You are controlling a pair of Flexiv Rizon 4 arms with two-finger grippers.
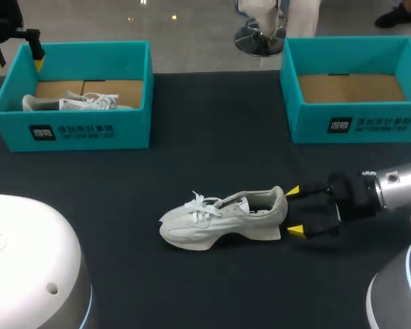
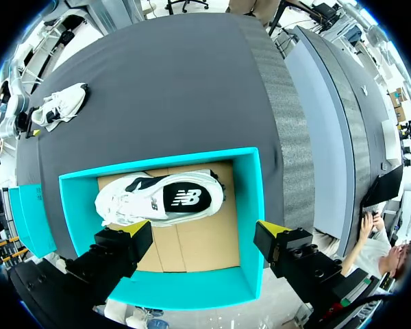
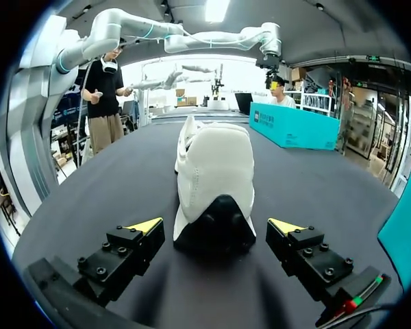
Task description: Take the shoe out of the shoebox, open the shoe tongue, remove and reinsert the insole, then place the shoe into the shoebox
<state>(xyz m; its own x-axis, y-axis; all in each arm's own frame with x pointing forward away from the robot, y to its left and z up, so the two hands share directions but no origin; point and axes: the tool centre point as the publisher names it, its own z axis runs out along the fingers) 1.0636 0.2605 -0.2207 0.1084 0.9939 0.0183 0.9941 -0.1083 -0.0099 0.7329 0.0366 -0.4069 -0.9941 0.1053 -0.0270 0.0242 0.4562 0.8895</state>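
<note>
Up close in the head view sits my left arm's white housing. Beyond it the shoe stands mid-table, with the right gripper spread wide behind its heel, holding nothing.

Left wrist view: the left gripper gapes empty above the shoebox, which holds a second shoe.

Right wrist view: the heel lies between the fingers, apparently untouched. The shoe looks light with a soft upper, so I'd grip the stiffer heel.

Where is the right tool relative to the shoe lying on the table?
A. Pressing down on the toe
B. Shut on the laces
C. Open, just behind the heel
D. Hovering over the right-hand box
C: the right tool sits at the heel end of the shoe with its yellow tips spread apart, and the right wrist view shows the heel just ahead of them, untouched.
</note>
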